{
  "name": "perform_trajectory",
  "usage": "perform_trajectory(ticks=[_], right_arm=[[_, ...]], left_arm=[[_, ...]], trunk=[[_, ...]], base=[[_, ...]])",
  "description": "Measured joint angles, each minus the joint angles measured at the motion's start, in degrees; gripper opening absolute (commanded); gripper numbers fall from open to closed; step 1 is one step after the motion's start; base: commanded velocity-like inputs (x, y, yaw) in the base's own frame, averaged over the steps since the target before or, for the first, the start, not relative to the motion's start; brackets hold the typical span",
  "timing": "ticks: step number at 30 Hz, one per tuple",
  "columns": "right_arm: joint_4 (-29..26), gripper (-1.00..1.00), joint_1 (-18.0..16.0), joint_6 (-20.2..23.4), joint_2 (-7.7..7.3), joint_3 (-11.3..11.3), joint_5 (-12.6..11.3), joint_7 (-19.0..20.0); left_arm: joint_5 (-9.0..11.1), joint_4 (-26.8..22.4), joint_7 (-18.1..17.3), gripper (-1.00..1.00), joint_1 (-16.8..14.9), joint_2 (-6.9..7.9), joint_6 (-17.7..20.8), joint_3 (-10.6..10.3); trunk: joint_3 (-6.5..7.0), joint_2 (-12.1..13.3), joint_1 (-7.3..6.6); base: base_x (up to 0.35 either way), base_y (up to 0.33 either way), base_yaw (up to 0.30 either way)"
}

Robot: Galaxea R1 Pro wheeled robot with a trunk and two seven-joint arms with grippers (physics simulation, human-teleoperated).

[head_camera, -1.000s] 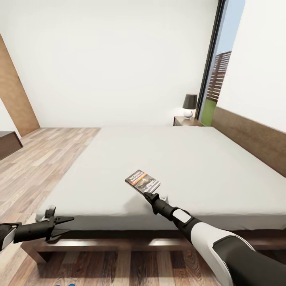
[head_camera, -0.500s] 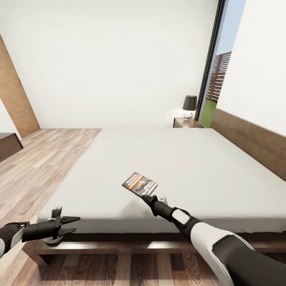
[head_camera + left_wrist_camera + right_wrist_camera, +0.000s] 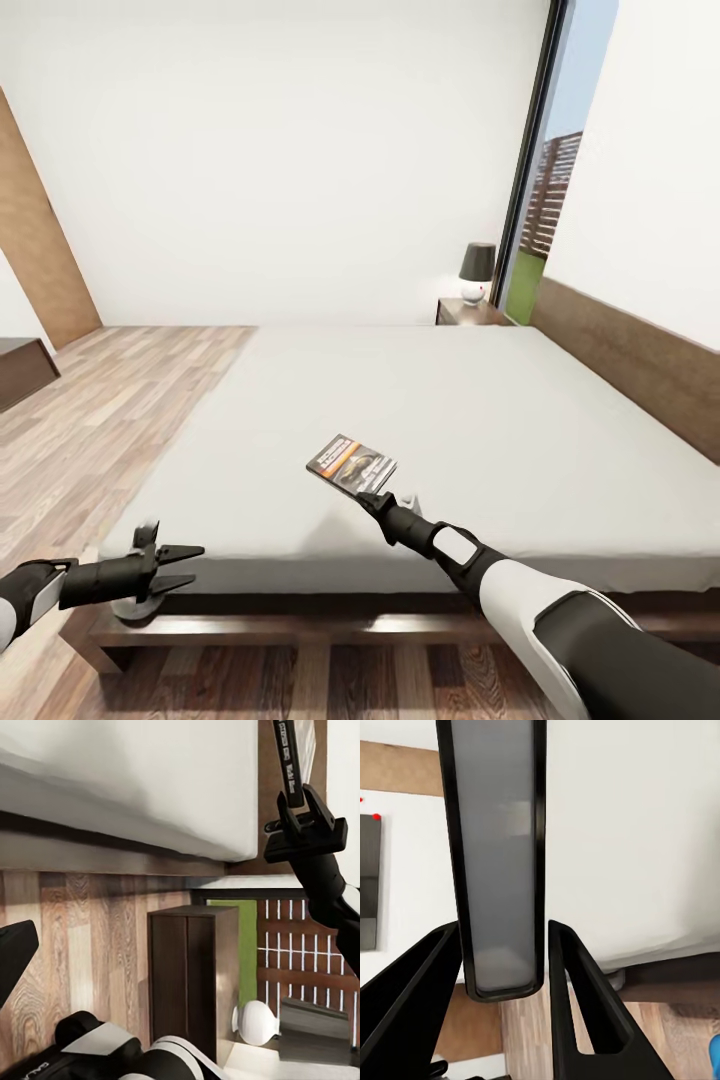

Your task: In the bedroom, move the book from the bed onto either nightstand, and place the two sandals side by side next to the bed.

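Across most of the room lies the bed (image 3: 480,430), its off-white mattress bare but for one thing, with the dark frame along the near edge and the wooden headboard (image 3: 630,365) along the right-hand wall. Around it runs the plank floor (image 3: 90,420), and at the far corner, by the tall window (image 3: 545,200), stands the nightstand (image 3: 470,312) with a dark-shaded lamp (image 3: 477,271) on its surface.

The right arm (image 3: 520,590) reaches out from the lower right over the near part of the mattress. Its gripper (image 3: 372,497) is at the near edge of the book (image 3: 352,465), and the right wrist view shows the book (image 3: 499,862) edge-on between the two fingers (image 3: 577,1012), which stand narrow and close on either side of it; they appear to hold it. The book sits near the front middle of the bed, tilted (whether its far edge rests on the mattress I cannot tell).

The left gripper (image 3: 180,565) hangs low off the bed's near-left corner, beside the frame, its fingers parted and holding nothing. From the left wrist view the right gripper (image 3: 304,832) is seen gripping the thin book (image 3: 289,757) above the mattress edge. A sliver of blue (image 3: 715,1057) shows on the floor in the right wrist view; what it is I cannot tell.
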Motion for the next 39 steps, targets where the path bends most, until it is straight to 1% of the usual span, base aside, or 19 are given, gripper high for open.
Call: perform_trajectory(ticks=[7, 18, 39], right_arm=[[0.0, -1.00, 0.0, 0.0, 0.00, 0.1, -0.1, 0.1], [-0.2, -1.00, 0.0, -0.1, 0.00, 0.3, -0.1, 0.6], [-0.2, -1.00, 0.0, 0.0, 0.08, 0.3, -0.1, 0.8]], left_arm=[[0.0, 0.0, 0.0, 1.00, 0.0, 0.10, 0.0, 0.0], [0.1, 0.0, 0.1, 1.00, 1.0, 0.23, 0.1, 0.0], [0.1, 0.0, 0.1, 1.00, 1.1, 0.26, 0.1, 0.0]], trunk=[[0.00, 0.0, -0.01], [0.00, 0.0, -0.01], [0.00, 0.0, -0.01]], base=[[0.000, 0.000, 0.000], [0.000, 0.000, 0.000], [-0.001, 0.015, 0.000]])
